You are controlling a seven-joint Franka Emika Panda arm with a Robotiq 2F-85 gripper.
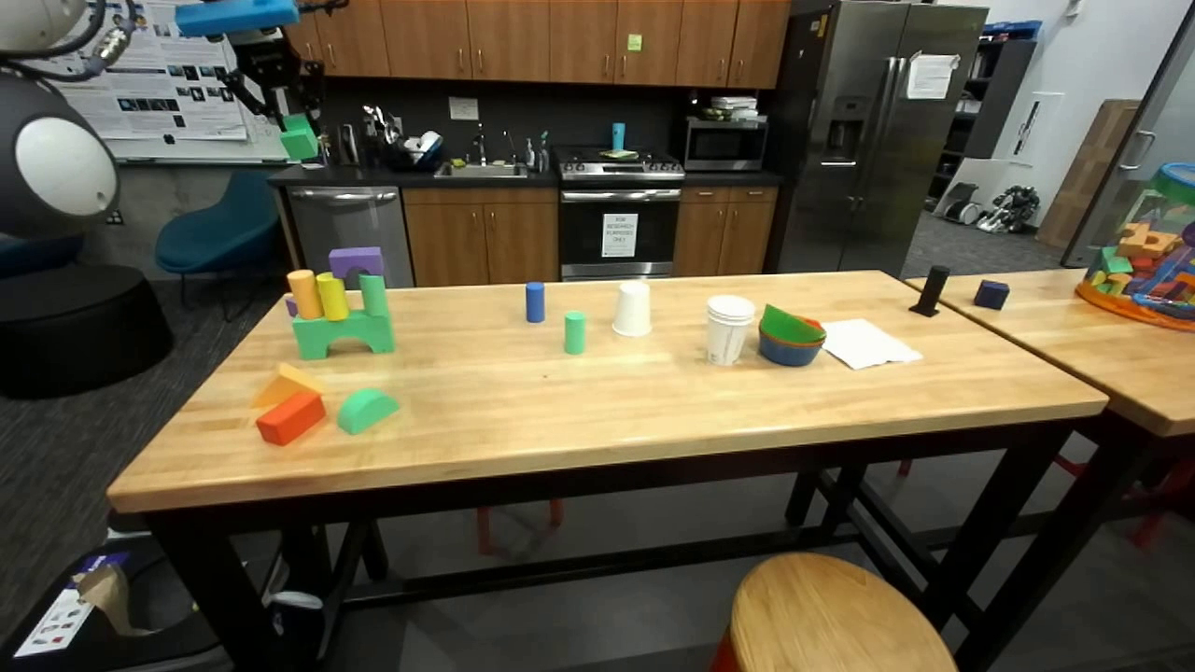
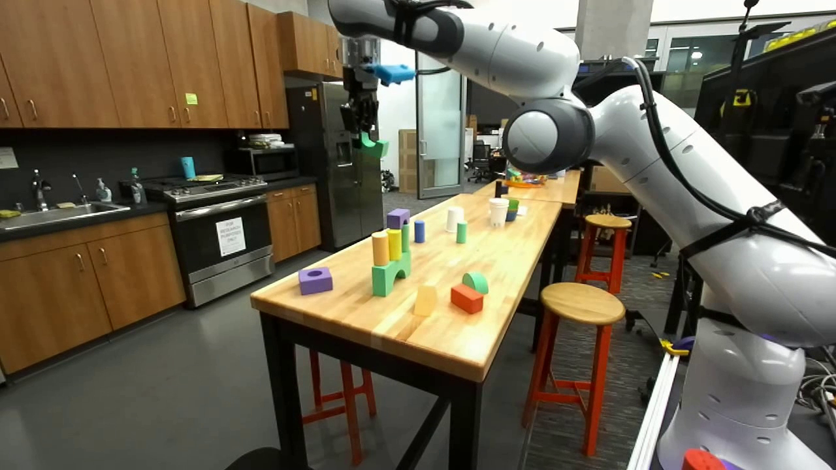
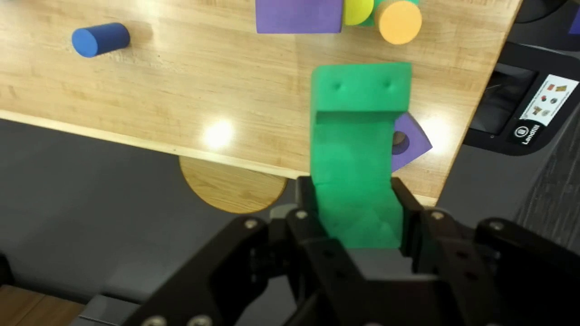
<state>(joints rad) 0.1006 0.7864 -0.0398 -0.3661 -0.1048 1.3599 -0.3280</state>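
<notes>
My gripper [image 3: 352, 190] is shut on a green arch block [image 3: 360, 149], holding it by one end high above the table. The block also shows in both exterior views [image 1: 299, 138] [image 2: 375, 146]. Below stands a block structure: a green bridge block [image 1: 344, 332] carries an orange cylinder [image 1: 303, 295], a yellow cylinder [image 1: 332, 297] and a green cylinder [image 1: 374, 296]. A purple arch block [image 1: 356, 260] sits at its top; its full support is hidden. A purple block with a hole [image 2: 315, 281] lies beside it near the table's end, partly covered by the held block in the wrist view.
An orange wedge [image 1: 286, 384], a red block [image 1: 290, 417] and a green half-round [image 1: 367, 411] lie near the structure. A blue cylinder [image 1: 534, 302], a small green cylinder [image 1: 574, 332], an upturned white cup [image 1: 632, 309], stacked cups [image 1: 728, 329] and bowls [image 1: 790, 347] stand further along the table [image 1: 560, 411].
</notes>
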